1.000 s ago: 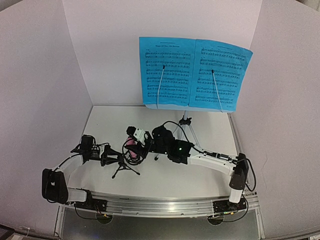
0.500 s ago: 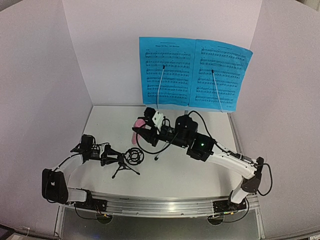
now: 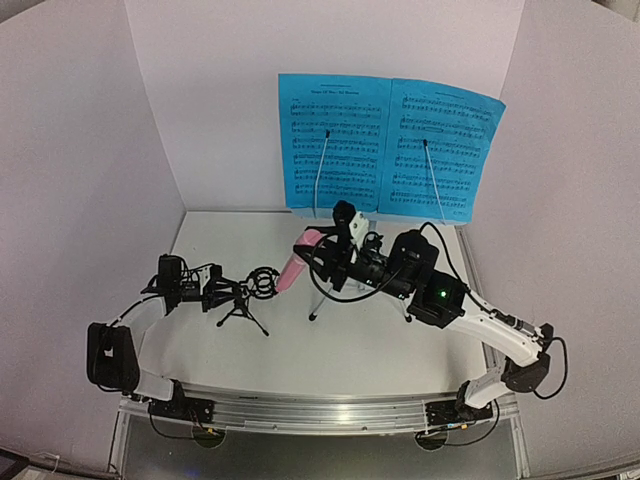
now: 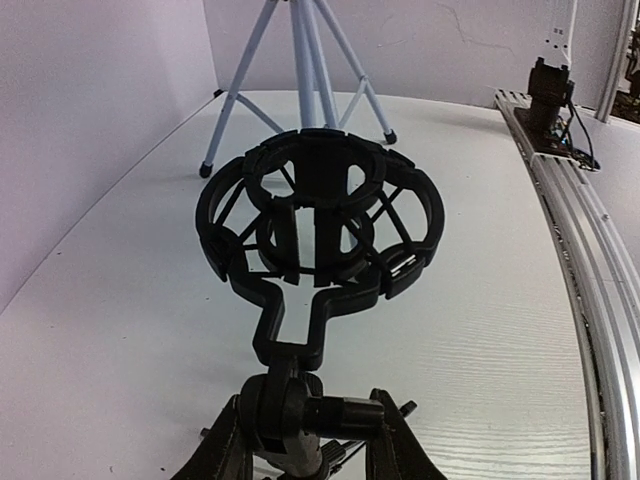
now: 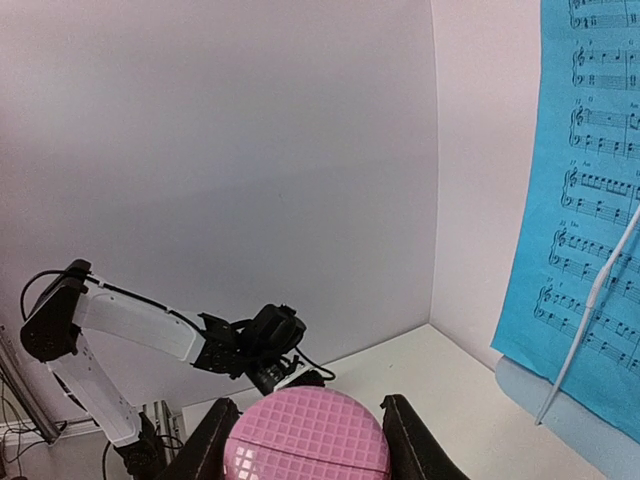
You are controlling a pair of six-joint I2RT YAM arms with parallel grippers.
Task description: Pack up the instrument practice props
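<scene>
On my left, the left arm rises from its base at the near edge, bends at the elbow and reaches low across the bench (image 3: 205,245) toward the middle. Its claw (image 3: 213,297) is level with the bench top and closed on the knob at the top of the small black tripod mic stand (image 3: 245,303). In the left wrist view both fingers (image 4: 225,452) press against the knob below the ring mount (image 4: 320,215). The stand is upright with its feet on the bench, left of centre, and its ring is open.

Just right of that ring, the pink stick microphone (image 3: 297,262) hangs above the bench, tilted, with its lower end close to the ring. I cannot tell whether they touch.

The right claw (image 3: 320,250) is clamped on the microphone. In the right wrist view its two fingers (image 5: 408,440) sit against either side of the pink gridded head (image 5: 306,435). The right arm comes from its base at the near right, swings out to a folded elbow at the far right, then stretches long and leftward past the centre.

Behind the right arm stands the pale perforated music stand (image 3: 335,213), its silver tripod (image 4: 300,60) on the bench. The blue sheet-music pages (image 3: 390,145) are spread side by side on it, each under a thin clip arm.
</scene>
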